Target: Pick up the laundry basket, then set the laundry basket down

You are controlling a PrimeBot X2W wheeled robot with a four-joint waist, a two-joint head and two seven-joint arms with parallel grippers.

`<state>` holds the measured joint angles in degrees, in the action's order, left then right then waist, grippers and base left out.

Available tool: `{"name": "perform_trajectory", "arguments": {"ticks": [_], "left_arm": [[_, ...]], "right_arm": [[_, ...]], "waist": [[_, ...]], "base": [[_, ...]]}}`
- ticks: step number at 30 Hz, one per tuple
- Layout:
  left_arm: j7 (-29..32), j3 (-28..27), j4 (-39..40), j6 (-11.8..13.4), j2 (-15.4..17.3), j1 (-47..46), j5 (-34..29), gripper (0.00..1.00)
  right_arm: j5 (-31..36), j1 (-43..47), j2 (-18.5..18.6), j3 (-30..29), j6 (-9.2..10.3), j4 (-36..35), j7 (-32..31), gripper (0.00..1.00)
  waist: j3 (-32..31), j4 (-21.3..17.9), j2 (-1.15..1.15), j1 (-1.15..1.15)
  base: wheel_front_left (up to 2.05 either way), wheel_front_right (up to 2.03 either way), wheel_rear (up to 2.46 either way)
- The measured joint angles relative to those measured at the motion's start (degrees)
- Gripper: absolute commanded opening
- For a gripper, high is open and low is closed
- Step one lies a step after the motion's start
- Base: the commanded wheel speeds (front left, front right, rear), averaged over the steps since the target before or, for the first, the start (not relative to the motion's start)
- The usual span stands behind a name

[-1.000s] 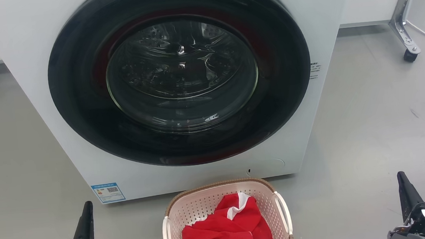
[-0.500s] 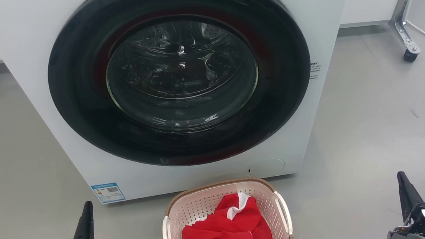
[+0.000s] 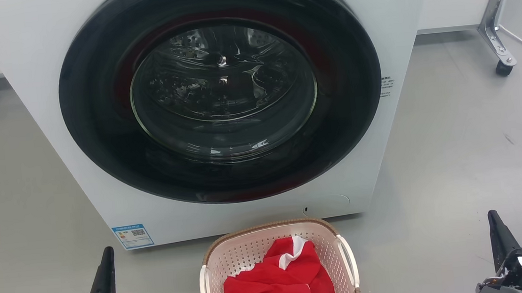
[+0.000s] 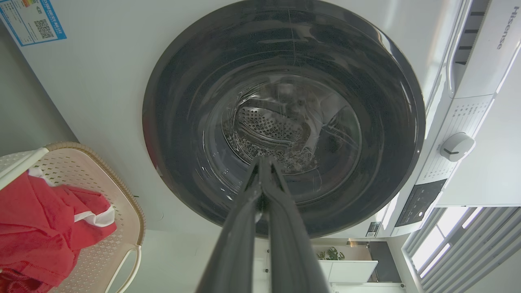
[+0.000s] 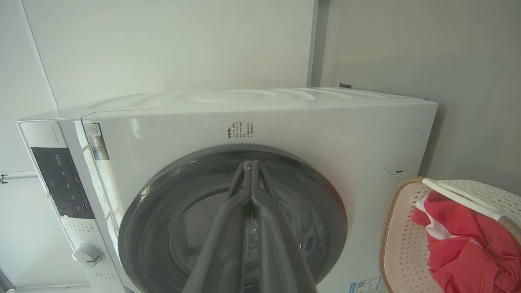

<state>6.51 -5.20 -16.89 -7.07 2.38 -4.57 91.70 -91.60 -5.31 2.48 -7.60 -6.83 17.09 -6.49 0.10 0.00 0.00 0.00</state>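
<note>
Floor: you have a plain grey floor [image 3: 455, 148] all round the washing machine.
Washing machine: the big white front-loading washing machine [image 3: 391, 12] stands straight ahead of you; take it as your landmark.
Door: its round dark glass door [image 3: 223, 88] is closed against the washing machine's front, and you can see the steel drum through it.
Laundry basket: your small cream-pink perforated plastic laundry basket [image 3: 247, 254], with a brown woven-look rim and white side handles, sits on the floor just in front of the washing machine's base, below the door. You cannot tell whether it touches the base.
Garment: a crumpled red garment with white trim [image 3: 278, 286] lies inside the basket.
Left claw: your left claw [image 3: 106, 257] is in front of the washing machine's left lower corner, well apart from the basket. Its fingers [image 4: 248, 211] lie pressed together with the tips meeting and grip nothing.
Right claw: your right claw [image 3: 493, 218] is out past the washing machine's right side, also well apart from the basket. Its fingers [image 5: 232, 211] are together too and grip nothing.
Label: a small blue-edged sticker [image 3: 133, 236] is on the washing machine's front at the lower left corner.
</note>
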Motion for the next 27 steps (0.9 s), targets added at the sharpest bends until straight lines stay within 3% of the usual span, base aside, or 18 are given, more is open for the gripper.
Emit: {"name": "perform_trajectory", "arguments": {"ticks": [27], "left_arm": [[0.00,0.00,0.01,0.00,-0.01,0.00,0.00,0.00]], "right_arm": [[0.00,0.00,0.00,0.00,0.00,-0.01,0.00,0.00]], "waist": [[0.01,0.00,0.00,0.00]], "base": [[0.00,0.00,0.00]]}}
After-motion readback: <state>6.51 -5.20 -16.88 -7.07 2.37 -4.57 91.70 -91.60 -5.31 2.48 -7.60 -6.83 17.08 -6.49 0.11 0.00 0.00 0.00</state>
